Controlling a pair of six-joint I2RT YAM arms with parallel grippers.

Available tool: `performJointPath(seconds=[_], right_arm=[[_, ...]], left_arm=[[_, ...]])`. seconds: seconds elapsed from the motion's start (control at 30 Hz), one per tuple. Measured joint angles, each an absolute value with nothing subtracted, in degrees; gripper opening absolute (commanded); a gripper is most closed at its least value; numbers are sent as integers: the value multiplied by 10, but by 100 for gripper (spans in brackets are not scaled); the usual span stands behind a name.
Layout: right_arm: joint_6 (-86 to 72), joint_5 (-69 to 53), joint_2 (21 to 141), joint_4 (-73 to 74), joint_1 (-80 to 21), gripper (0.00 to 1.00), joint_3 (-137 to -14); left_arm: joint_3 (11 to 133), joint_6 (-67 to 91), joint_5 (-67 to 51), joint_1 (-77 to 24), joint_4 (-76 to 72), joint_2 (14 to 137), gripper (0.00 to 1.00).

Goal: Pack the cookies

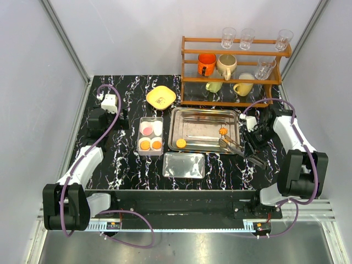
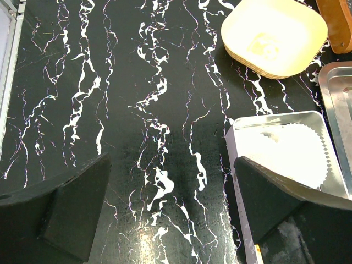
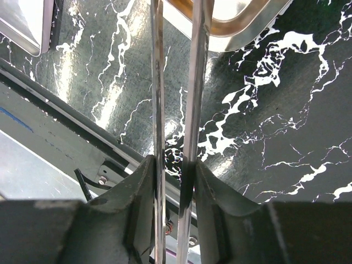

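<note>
Your right gripper [image 3: 173,170] is pressed together on the handles of a pair of metal tongs [image 3: 176,99]. Both blades are squeezed between the fingers so the tips reach ahead of the arm into the steel tray [image 1: 206,144] at mid-frame in the overhead view. That hold makes sense: the cookies are small and flat, and thin tong tips can nip one where broad fingers would not. One orange cookie [image 1: 223,131] lies toward the right side of the tray, just beside the tong tips; you cannot tell from these views whether they touch it. A second orange cookie [image 1: 181,143] sits at the tray's lower left corner, the corner closest to the tin [image 1: 151,119]. The tin, just left of the tray, holds four paper cups. The two lower ones carry orange cookies and the upper left one a pink cookie [image 1: 146,127]. The upper right cup [image 1: 158,127] looks unfilled, so that is likely where the next cookie goes. The lid [image 1: 183,165] lies flat on the surface [image 2: 137,110] below the tray. Your left gripper [image 2: 173,214] hangs spread wide beside the tin, holding nothing, probably parked clear of the work.
</note>
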State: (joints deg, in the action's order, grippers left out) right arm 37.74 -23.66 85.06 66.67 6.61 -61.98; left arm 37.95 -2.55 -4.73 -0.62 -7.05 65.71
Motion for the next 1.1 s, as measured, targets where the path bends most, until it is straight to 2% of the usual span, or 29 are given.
performJointPath(seconds=[0.37, 0.63, 0.73, 1.1], right_arm=[[377, -258, 851, 686, 67, 27, -673], [376, -267, 851, 689, 67, 43, -696], [376, -267, 851, 689, 67, 45, -696], [377, -267, 851, 688, 67, 47, -686]], left_arm=[[378, -26, -47, -6, -70, 657, 99], [378, -27, -47, -6, -71, 657, 99], [378, -28, -47, -6, -71, 657, 99], [378, -30, -47, -6, -71, 657, 99]])
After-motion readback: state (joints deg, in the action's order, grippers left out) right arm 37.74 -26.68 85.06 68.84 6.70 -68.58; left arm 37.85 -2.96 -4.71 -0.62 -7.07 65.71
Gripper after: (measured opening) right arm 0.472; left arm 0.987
